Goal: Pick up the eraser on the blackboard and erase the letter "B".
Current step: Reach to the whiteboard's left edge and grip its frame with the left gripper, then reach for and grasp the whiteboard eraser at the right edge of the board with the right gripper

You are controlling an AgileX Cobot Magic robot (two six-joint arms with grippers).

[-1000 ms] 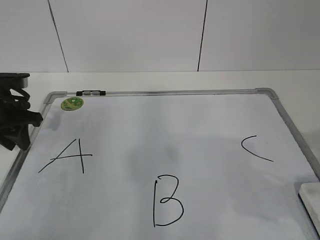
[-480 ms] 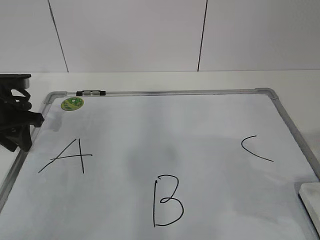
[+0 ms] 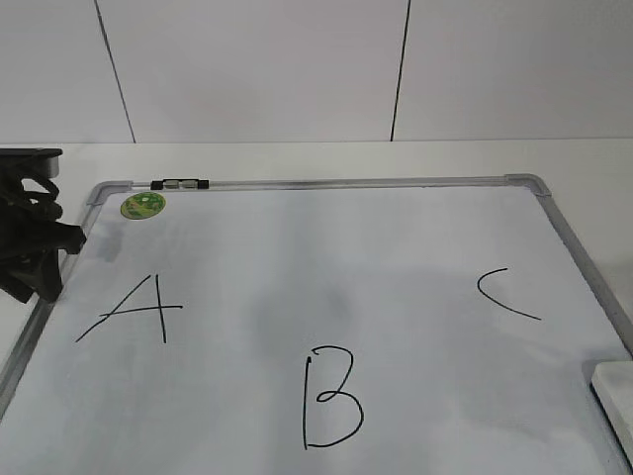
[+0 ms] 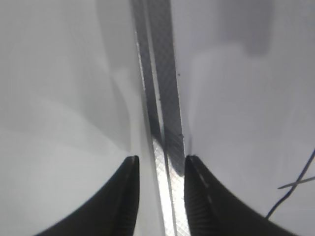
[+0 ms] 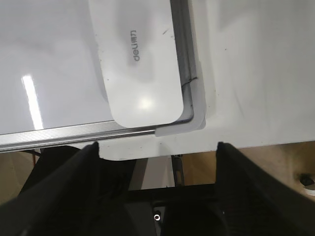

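The blackboard (image 3: 326,183) is a white board with a grey metal frame, lying flat. The black letter "B" (image 3: 329,397) is at its near middle, with "A" (image 3: 134,309) to the left and "C" (image 3: 502,294) to the right. The white eraser (image 3: 615,396) lies at the board's near right corner. In the right wrist view the eraser (image 5: 140,64) lies ahead of my open, empty right gripper (image 5: 157,147). My left gripper (image 3: 35,262) hangs at the board's left edge. In the left wrist view its fingers (image 4: 160,160) are apart, straddling the frame (image 4: 165,98) and holding nothing.
A round green sticker (image 3: 142,205) and a small black-and-silver clip (image 3: 180,183) sit at the board's far left corner. A white wall (image 3: 297,69) stands behind the table. The table's front edge (image 5: 256,140) is just below the eraser corner.
My left gripper has shifted very slightly at the board's left edge. Nothing else has moved.
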